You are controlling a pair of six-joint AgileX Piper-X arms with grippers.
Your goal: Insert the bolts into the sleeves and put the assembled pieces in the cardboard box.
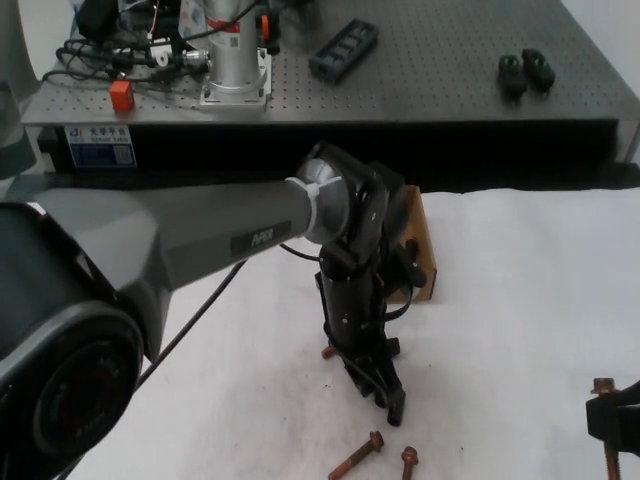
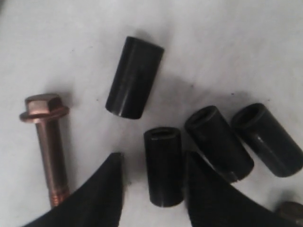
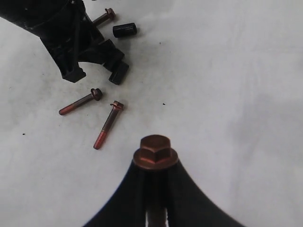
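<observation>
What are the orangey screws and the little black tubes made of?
The bolt looks like metal with a coppery coating: it is reddish-brown with a dull shine, a crisp six-sided head and threads. The sleeve is smooth and black with a soft sheen. It could be blackened metal or hard plastic; the look leaves that open.

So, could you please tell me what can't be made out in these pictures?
Cardboard box: high view, largely hidden behind the left arm; contents only partly seen.
Held bolt: right wrist view, shank hidden inside the right gripper.
Sleeves: high view, covered by the left gripper.
Corner object: left wrist view, cut off by the edge.
</observation>
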